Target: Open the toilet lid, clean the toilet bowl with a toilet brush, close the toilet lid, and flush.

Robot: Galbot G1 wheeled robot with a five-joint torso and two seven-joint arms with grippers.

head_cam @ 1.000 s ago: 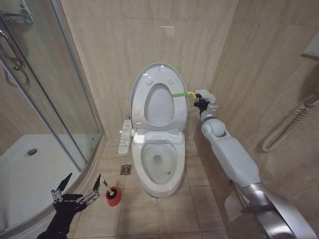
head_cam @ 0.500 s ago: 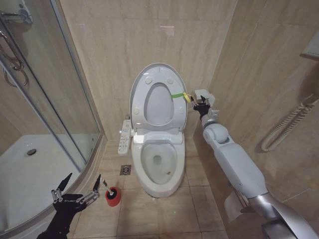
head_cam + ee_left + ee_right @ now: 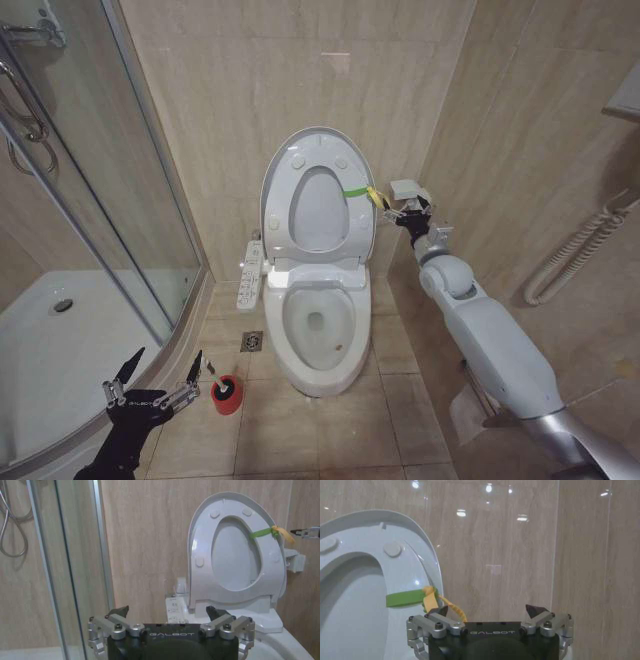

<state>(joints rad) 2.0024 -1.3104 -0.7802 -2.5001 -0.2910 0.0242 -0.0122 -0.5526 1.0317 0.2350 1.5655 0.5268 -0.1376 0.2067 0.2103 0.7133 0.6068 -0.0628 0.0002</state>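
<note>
Right gripper [image 3: 407, 212], fingers spread, just beside the raised toilet lid [image 3: 283, 165]; toilet brush [image 3: 214, 374] handle hard to make out

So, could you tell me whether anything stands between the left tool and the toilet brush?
Nothing visible does. The left tool hovers open over the floor beside the shower tray, and the toilet brush in its red holder stands on bare tiles just beside it, left of the toilet bowl.

Spread right hand [image 3: 490, 612] beside raised toilet lid [image 3: 422, 551]
</note>
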